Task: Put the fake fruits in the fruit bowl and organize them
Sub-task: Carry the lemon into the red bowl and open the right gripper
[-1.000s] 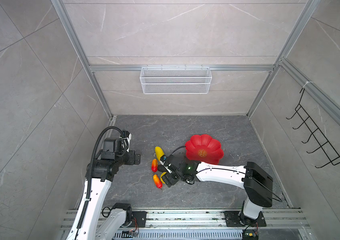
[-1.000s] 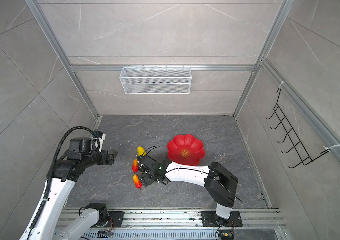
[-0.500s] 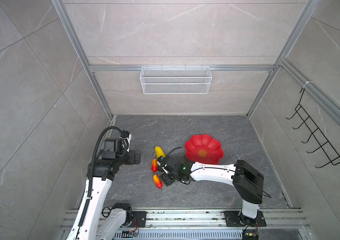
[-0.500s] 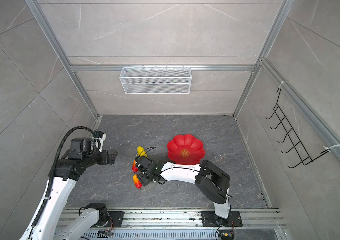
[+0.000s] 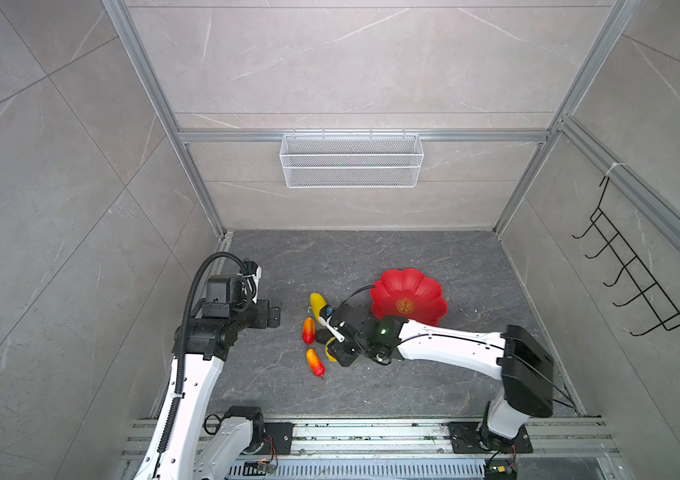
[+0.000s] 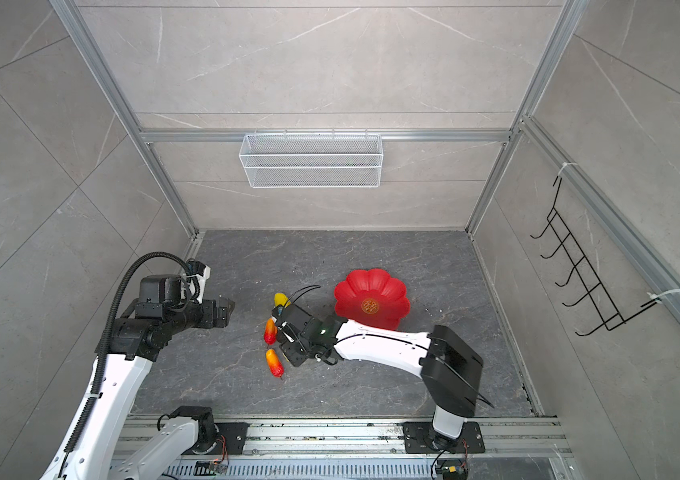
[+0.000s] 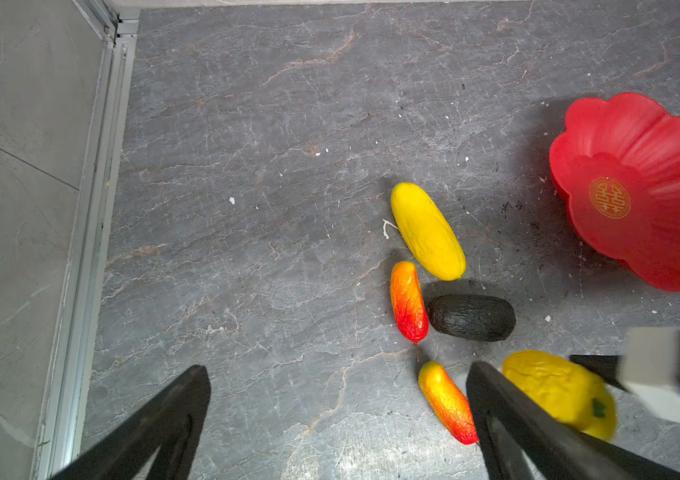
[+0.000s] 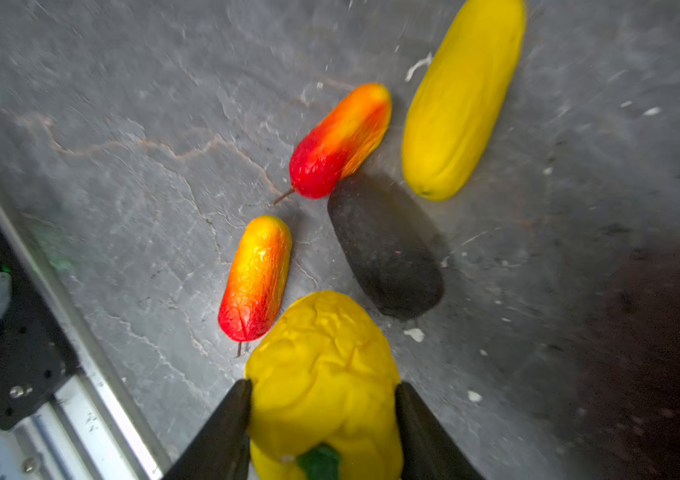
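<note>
Both arms are white tubes with black joints. A thick ribbed black cable [image 5: 191,297] loops over the left arm [image 5: 189,388], and a green light [image 5: 380,331] glows on the right arm [image 5: 450,345]. The fingers [image 8: 222,436] are thin and black.

The right gripper [image 8: 324,386], wide open a second ago, has closed on the round yellow fruit [image 8: 321,353] just beside the dark fruit [image 8: 384,249], pinching its sides.

Robotics laboratory test cell: aluminium frame profiles [image 5: 226,136], grey stone-look wall panels [image 5: 351,62], wire mesh basket [image 5: 351,166], black hook rack [image 5: 637,258], left arm [image 5: 188,386] and right arm [image 5: 450,345] bolted to a front rail [image 5: 371,432].
</note>
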Controlling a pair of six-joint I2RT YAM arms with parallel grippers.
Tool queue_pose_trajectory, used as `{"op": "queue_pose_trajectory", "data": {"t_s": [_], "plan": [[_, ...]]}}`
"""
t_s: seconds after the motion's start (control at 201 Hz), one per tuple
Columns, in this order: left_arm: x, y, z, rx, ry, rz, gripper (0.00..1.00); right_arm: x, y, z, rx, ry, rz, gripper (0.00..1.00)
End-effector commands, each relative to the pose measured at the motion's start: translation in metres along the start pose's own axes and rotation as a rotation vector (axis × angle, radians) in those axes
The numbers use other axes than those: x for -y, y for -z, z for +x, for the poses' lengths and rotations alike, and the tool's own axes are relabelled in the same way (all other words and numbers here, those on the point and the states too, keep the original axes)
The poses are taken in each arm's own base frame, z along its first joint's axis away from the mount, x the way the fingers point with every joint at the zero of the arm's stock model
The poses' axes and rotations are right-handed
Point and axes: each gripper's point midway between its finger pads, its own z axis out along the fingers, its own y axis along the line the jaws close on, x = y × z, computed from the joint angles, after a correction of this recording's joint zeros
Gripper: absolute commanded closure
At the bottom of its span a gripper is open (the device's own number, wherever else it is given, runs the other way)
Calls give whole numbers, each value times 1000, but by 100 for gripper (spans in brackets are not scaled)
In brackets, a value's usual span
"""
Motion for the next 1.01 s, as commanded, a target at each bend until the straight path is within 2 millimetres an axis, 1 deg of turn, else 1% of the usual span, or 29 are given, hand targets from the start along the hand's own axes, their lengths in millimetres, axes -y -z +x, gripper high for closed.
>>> {"op": "queue_pose_trajectory", "data": {"t_s": [0.0, 0.06, 0.134, 0.209, 0.214, 0.219, 0.239, 0.244, 0.269, 0.334, 0.388, 0.493, 0.602, 0.697, 0.846, 1.006], "plan": [[1, -2, -6, 21, -11, 13, 0, 43, 55, -24, 96, 13, 100, 59], [1, -1, -5, 21, -10, 14, 0, 79, 69, -24, 115, -16, 171, 59], [1, 0, -6, 26, -10, 14, 0, 127, 83, -22, 131, -69, 258, 60], [1, 0, -6, 27, -11, 15, 0, 169, 91, -19, 144, -115, 340, 61], [1, 0, -6, 27, -10, 14, 0, 175, 92, -18, 143, -123, 349, 61], [1, 0, -6, 26, -10, 14, 0, 175, 92, -18, 143, -123, 349, 61], [1, 0, -6, 28, -10, 15, 0, 188, 93, -16, 143, -141, 372, 61], [1, 0, -6, 27, -10, 14, 0, 188, 93, -16, 143, -141, 372, 61], [1, 0, -6, 29, -10, 14, 0, 201, 94, -15, 144, -158, 392, 61], [1, 0, -6, 27, -10, 15, 0, 230, 90, -8, 130, -203, 429, 61], [1, 0, -6, 27, -10, 15, 0, 253, 83, 1, 108, -244, 449, 61], [1, 1, -6, 34, -13, 14, 0, 289, 66, 20, 58, -311, 475, 61], [1, 1, -6, 34, -11, 16, 0, 312, 48, 36, 25, -368, 468, 61], [1, 0, -6, 30, -10, 15, 0, 322, 35, 44, 11, -401, 448, 62], [1, -1, -6, 27, -8, 16, 0, 328, 15, 53, -17, -419, 426, 62], [1, -1, -5, 26, -7, 18, 0, 332, 1, 57, -35, -433, 408, 62]]}}
